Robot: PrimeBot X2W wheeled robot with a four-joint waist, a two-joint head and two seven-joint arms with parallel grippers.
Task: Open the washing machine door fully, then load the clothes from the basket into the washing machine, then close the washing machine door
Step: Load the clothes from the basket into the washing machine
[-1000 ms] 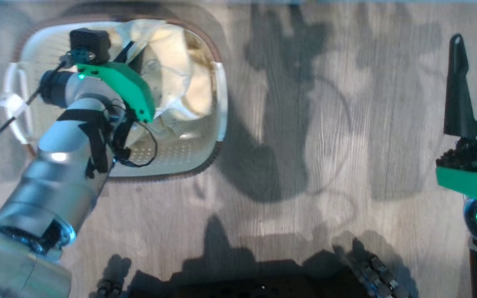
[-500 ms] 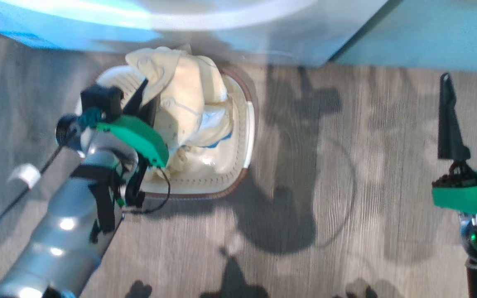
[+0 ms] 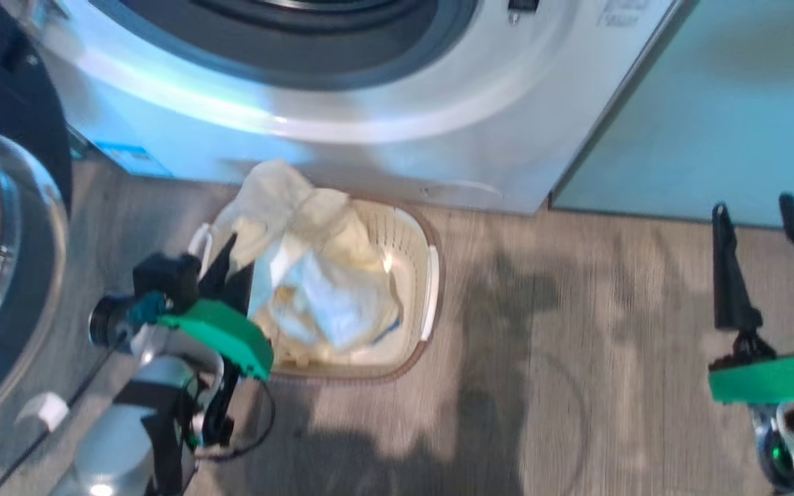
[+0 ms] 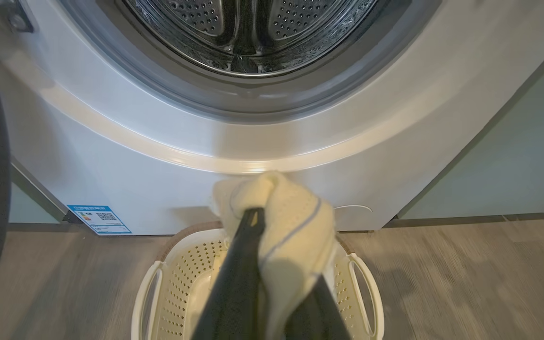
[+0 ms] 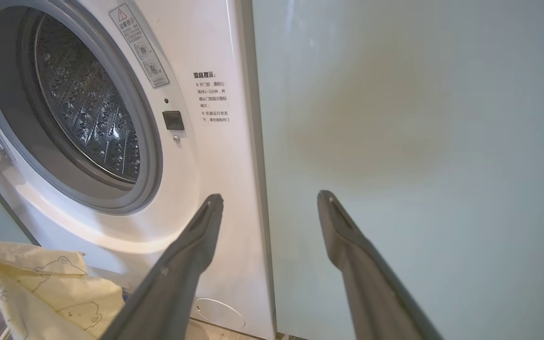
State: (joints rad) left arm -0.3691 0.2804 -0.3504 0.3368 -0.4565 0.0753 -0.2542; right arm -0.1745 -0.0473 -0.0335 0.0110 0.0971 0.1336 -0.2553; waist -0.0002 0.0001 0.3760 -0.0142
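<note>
Gripping a fold of the clothes (image 4: 295,226), the left end effector (image 4: 265,222) has its two dark fingers clenched together on the pale yellow fabric. The cloth bunches over the fingertips and hangs down between them. A thin blue line runs across the held piece. In the head view this bundle stands up out of the basket (image 3: 419,242), leaning toward the far rim. More pale yellow cloth and a bluish-white piece lie inside below it. Whether the held garment is fully free of the pile cannot be told.

The basket sits on the wooden floor (image 3: 576,358), just in front of the washing machine (image 3: 369,138) and below its round opening. Its perforated cream walls and white side handles show on either side of the left fingers in the left wrist view.

The washing machine door (image 3: 4,262) stands swung open on the robot's left, with its black rim and clear glass bowl at the left edge of the head view. Through the open mouth, the grey gasket (image 4: 196,89) rings the shiny steel drum (image 4: 248,33). A blue sticker (image 4: 99,219) sits low on the machine's front, left of the basket, and a round cap (image 5: 217,311) sits low on the right.

The right end effector (image 5: 269,198) is released, its fingers spread wide with nothing between them. It hangs over bare floor, well apart from the basket, and points at the seam between the machine and the pale green cabinet panel (image 5: 395,141).
</note>
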